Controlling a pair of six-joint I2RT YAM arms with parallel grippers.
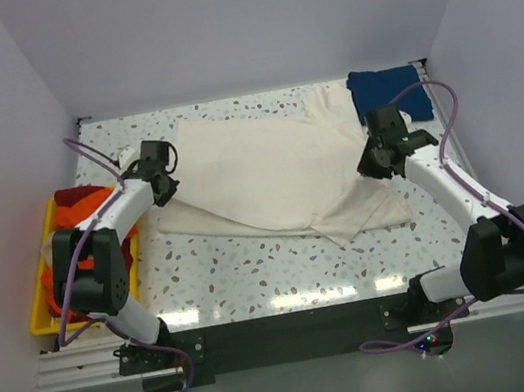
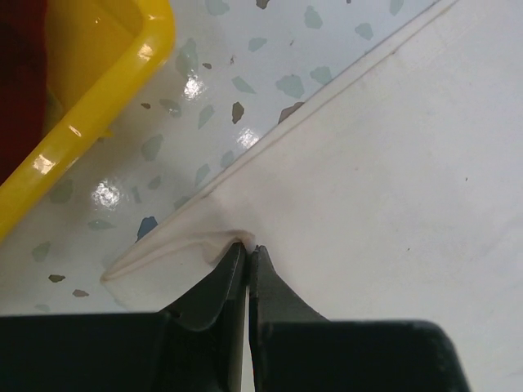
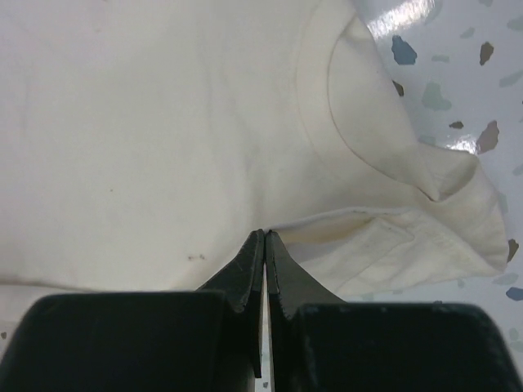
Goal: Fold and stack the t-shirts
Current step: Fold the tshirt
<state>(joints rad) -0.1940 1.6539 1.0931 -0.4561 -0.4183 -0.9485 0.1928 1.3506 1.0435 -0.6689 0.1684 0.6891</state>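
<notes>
The large cream t-shirt [image 1: 268,174] lies spread over the middle of the table, partly folded, with its collar [image 3: 315,98] toward the right. My left gripper [image 1: 167,184] is shut on its left hem, and the cloth [image 2: 392,163] puckers at the tips [image 2: 247,247]. My right gripper [image 1: 370,165] is shut on a fold of the same shirt [image 3: 147,122] near the collar and sleeve, with its tips [image 3: 265,235] pressed together. The dark blue t-shirt [image 1: 388,92] lies folded at the back right corner. Orange and red t-shirts [image 1: 85,200] lie in the tray on the left.
The yellow plastic tray [image 1: 36,297] stands at the table's left edge, and its corner [image 2: 98,106] is close to my left gripper. The speckled tabletop [image 1: 255,268] shows in front of the cream shirt. Walls close in the back and both sides.
</notes>
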